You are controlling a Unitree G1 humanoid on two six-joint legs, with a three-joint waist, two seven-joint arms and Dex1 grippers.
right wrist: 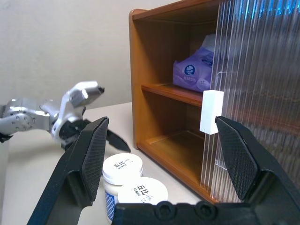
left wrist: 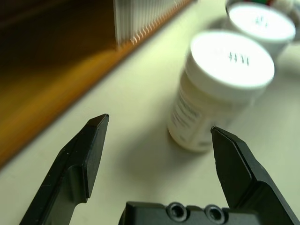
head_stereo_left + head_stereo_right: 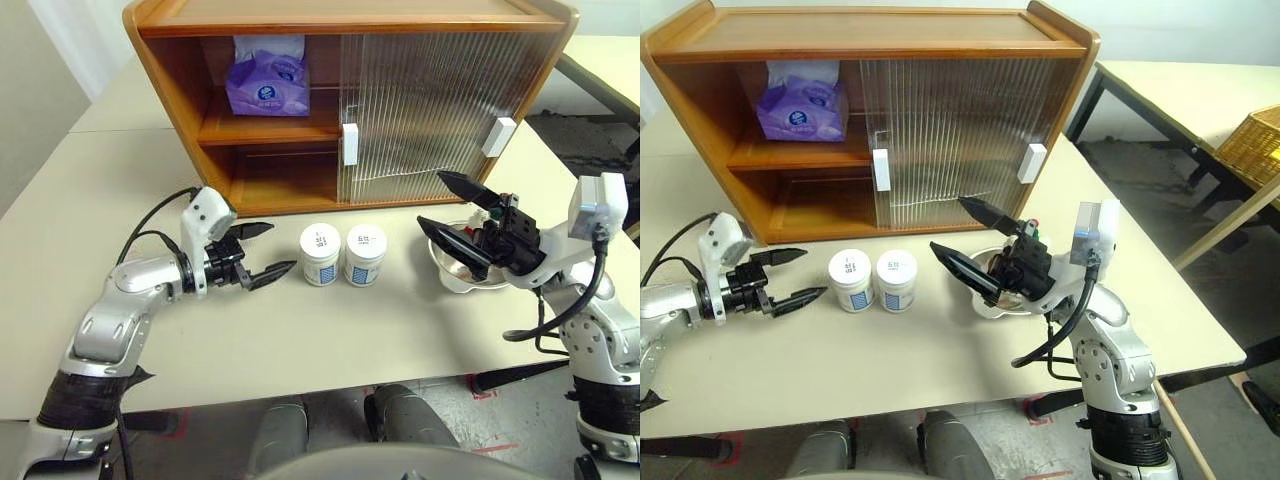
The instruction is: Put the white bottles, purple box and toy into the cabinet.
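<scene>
Two white bottles [image 3: 321, 254] [image 3: 366, 254] stand side by side on the table in front of the cabinet [image 3: 172, 80]. The purple box [image 3: 267, 85] sits on the upper shelf in the cabinet's uncovered left half. My left gripper [image 3: 283, 247] hovers low over the table just left of the bottles, open and empty, pointing at the nearer one [image 2: 220, 89]. My right gripper [image 3: 430, 198] is open and empty, raised over a metal dish. The toy [image 3: 497, 212] is mostly hidden behind that gripper; a speck of red and green shows.
The ribbed sliding doors [image 3: 440, 110] cover the cabinet's right half; the lower left shelf is bare. A shiny metal dish [image 3: 470, 282] lies right of the bottles. A second table with a wicker basket [image 3: 1255, 145] stands far right.
</scene>
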